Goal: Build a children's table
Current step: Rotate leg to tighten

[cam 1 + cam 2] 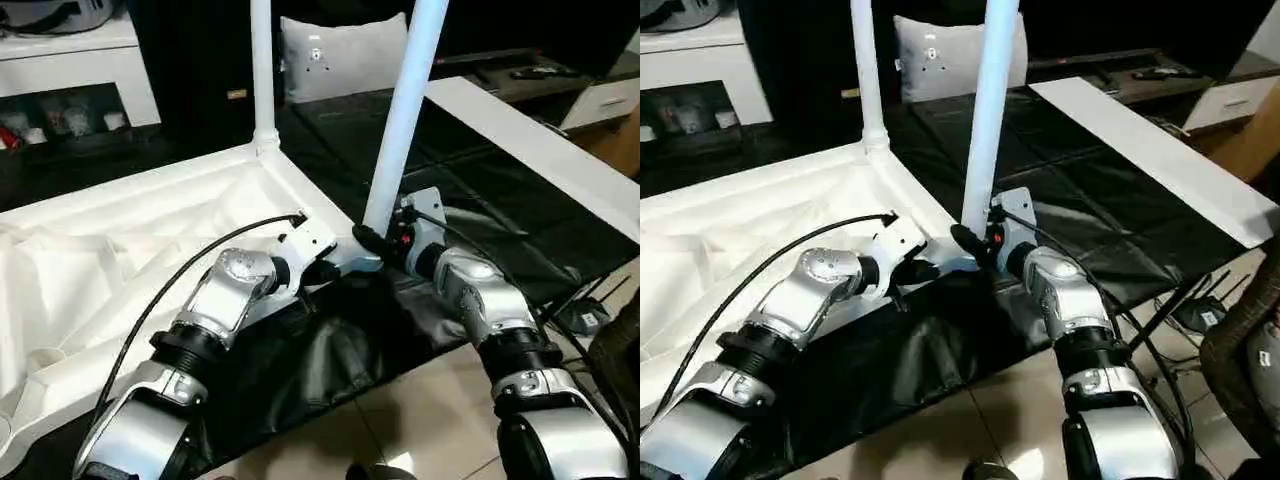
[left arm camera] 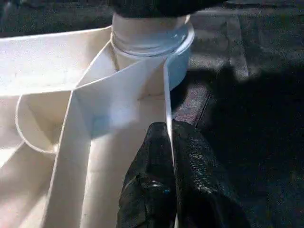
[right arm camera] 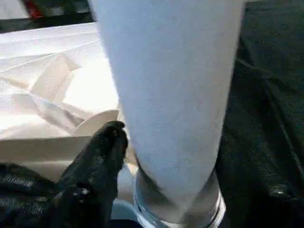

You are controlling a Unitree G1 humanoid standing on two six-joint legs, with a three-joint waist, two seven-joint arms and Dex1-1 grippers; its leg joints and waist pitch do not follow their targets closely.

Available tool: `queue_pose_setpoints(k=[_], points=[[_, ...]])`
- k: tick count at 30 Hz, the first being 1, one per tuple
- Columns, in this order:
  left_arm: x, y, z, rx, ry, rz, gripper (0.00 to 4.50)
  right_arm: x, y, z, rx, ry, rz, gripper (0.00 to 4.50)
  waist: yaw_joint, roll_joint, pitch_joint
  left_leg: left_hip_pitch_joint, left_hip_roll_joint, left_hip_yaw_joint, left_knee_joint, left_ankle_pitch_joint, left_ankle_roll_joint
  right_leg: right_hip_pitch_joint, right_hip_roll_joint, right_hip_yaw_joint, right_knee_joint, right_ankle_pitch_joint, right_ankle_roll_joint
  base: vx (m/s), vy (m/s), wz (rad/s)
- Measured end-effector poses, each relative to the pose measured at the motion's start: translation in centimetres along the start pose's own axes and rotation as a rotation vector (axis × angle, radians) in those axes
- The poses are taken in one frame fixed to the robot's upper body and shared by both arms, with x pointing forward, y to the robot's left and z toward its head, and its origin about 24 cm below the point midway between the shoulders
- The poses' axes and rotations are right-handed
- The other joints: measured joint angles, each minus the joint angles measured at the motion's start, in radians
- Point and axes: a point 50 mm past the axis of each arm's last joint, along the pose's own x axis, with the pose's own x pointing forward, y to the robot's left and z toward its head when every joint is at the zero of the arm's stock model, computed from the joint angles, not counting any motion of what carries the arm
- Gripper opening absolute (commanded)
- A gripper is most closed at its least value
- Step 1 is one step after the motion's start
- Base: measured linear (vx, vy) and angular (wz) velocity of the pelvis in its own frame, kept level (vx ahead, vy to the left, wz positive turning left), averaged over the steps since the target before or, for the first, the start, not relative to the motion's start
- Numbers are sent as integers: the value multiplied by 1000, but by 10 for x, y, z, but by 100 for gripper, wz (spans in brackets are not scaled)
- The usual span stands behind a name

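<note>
The small all-white plastic children's table (image 1: 150, 230) lies upside down on a black sheet-covered surface (image 1: 480, 220), its ribbed underside facing up. Two long round tapered white legs stand upright in corner sockets: a far leg (image 1: 262, 70) and a near leg (image 1: 405, 110) at the corner closest to the two arms.

Left gripper (image 2: 171, 130): the two black fingers (image 2: 147, 190) are pressed together with the thin side wall of the tabletop pinched between them, just short of the near corner socket (image 2: 152, 40).

Right gripper (image 1: 365, 240): it sits at the foot of the near leg. One black finger (image 3: 102, 152) lies beside the leg's base, close to it; the other finger is hidden; the jaws are slightly parted, but whether the finger touches the leg cannot be told.
</note>
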Motion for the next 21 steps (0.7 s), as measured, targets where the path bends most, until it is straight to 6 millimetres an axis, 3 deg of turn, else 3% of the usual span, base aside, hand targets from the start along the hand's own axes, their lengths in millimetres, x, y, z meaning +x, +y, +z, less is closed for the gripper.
queue_pose_setpoints(k=[10, 17, 18, 21], points=[[-24, 7, -10, 166, 14, -177, 0, -44, -24, -2, -209, 73, 216, 412, 43, 0, 0, -1, 1, 2, -5, 0, -2, -9, 2, 1, 11, 0, 1, 0, 0, 0], [-40, 6, -17, 281, 51, -346, 0, -69, -30, 4, -305, 148, 460, 412, 67, 0, 0, 1, 0, 3, -2, -1, -2, -5, 0, 3, 10, 0, 1, 0, 0, 0], [-41, 6, -18, 289, 56, -361, 0, -71, -30, 4, -304, 151, 489, 385, 69, -1, 0, 1, 0, 3, -2, -1, -2, -5, 0, 3, 11, 0, 0, 0, 0, 0], [-42, 5, -17, 322, 71, -404, 0, -73, -27, 3, -301, 173, 570, 360, 76, -1, 0, 2, 1, 3, -2, 0, -2, -4, 0, 3, 12, 0, 0, 0, 0, 0]])
